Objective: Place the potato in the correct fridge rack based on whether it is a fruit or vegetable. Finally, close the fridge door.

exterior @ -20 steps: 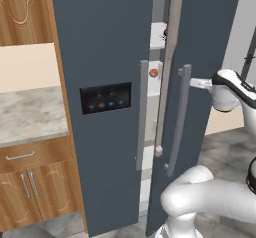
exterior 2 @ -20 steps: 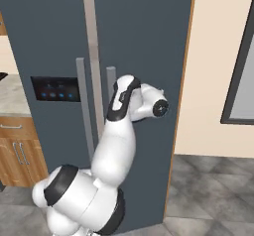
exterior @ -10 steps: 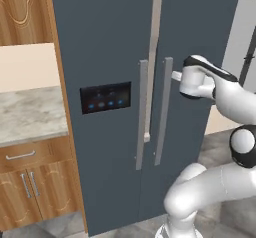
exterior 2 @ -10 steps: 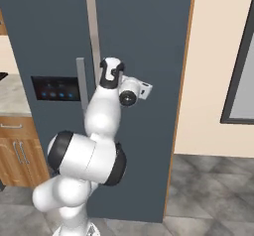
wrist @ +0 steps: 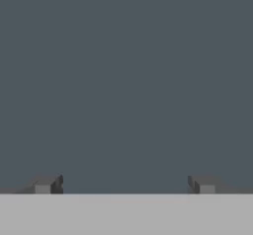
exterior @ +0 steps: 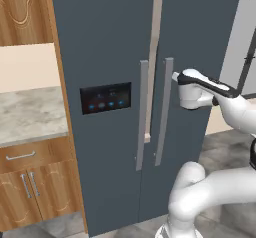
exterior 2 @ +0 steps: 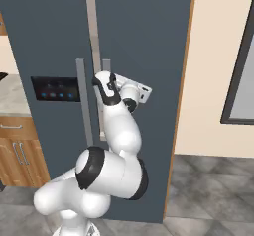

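Swinging shut, the fridge door (exterior: 195, 57) is now standing flush, handle upright; the gripper (wrist: 123, 184), fingers spread apart, is pressing against it.

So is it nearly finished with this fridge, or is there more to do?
Nearly finished, it seems. The fridge door looks shut or almost shut, level with its neighbour, so the potato can't be checked. The gripper, fingers apart, is against the door's face beside the handle. Any last push and backing away remain.

Even, soft, shadowless rendered light is cast over all views. No glare is seen on the dark fridge door (exterior: 200, 57). Edges look slightly soft and pixelated. The hand view is rendered flat, uniformly grey and blurred.
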Robot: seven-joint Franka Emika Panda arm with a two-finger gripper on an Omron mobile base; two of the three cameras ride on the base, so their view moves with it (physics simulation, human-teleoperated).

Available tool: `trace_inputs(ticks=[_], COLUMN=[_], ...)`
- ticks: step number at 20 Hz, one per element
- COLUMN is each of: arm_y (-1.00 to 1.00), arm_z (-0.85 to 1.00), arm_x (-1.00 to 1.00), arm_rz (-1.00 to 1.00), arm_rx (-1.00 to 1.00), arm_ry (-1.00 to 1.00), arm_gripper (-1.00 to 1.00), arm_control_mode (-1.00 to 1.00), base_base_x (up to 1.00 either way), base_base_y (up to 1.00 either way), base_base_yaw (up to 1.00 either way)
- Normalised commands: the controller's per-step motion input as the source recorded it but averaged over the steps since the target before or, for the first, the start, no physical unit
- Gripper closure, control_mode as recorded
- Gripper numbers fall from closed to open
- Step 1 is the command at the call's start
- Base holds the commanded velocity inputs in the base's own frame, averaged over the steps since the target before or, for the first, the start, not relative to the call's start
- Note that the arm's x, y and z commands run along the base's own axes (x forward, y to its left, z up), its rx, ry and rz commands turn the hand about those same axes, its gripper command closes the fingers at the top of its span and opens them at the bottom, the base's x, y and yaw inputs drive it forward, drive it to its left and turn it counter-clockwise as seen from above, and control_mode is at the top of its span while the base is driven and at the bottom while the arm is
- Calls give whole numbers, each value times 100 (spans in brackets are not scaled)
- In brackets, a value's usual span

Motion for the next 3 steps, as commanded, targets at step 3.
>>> trace_inputs(ticks=[3], arm_y=[0], arm_z=[0], arm_x=[0], arm_rz=[0], arm_rx=[0], arm_ry=[0], arm_gripper=[-100], arm_control_mode=[-100], base_base_x=[0], base_base_y=[0], base_base_yaw=[0])
